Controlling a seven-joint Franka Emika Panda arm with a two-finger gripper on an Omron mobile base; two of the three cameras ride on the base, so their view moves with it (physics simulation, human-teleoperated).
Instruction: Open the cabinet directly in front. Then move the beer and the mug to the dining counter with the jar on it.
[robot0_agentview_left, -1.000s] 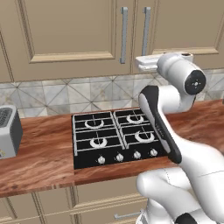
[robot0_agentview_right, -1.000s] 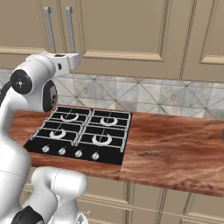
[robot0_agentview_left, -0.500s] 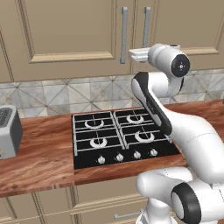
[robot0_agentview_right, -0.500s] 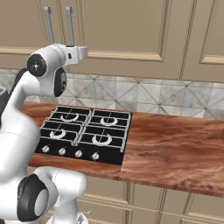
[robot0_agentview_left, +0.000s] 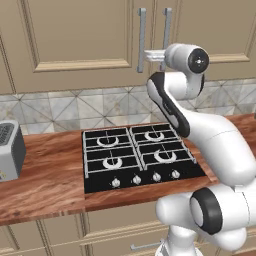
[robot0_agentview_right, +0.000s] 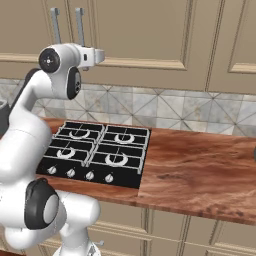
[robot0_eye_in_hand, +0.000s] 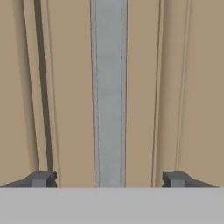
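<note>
The beige cabinet (robot0_agentview_left: 85, 40) (robot0_agentview_right: 145, 35) fills the wall ahead, and both its doors are closed. My gripper (robot0_agentview_left: 161, 54) (robot0_agentview_right: 87, 56) (robot0_eye_in_hand: 109, 178) is raised to the right door's silver bar handle (robot0_agentview_left: 167, 25) (robot0_agentview_right: 80, 22) (robot0_eye_in_hand: 109, 87). It is open, and its two dark fingertips (robot0_eye_in_hand: 41, 178) stand well apart on either side of the bar without touching it. The dark gap between the two doors runs just left of the handle in the hand view. The beer, the mug, the jar and the dining counter are out of view.
Below the cabinet runs a tiled backsplash (robot0_agentview_left: 60, 107) and a wood worktop (robot0_agentview_right: 200, 170) with a black hob (robot0_agentview_left: 135, 157) (robot0_agentview_right: 95, 155). A grey toaster (robot0_agentview_left: 7, 157) stands at the worktop's left end. Low drawer fronts (robot0_agentview_left: 45, 237) lie under the worktop.
The hand has risen and closed in on the right door's handle. The cabinet doors have not moved.
</note>
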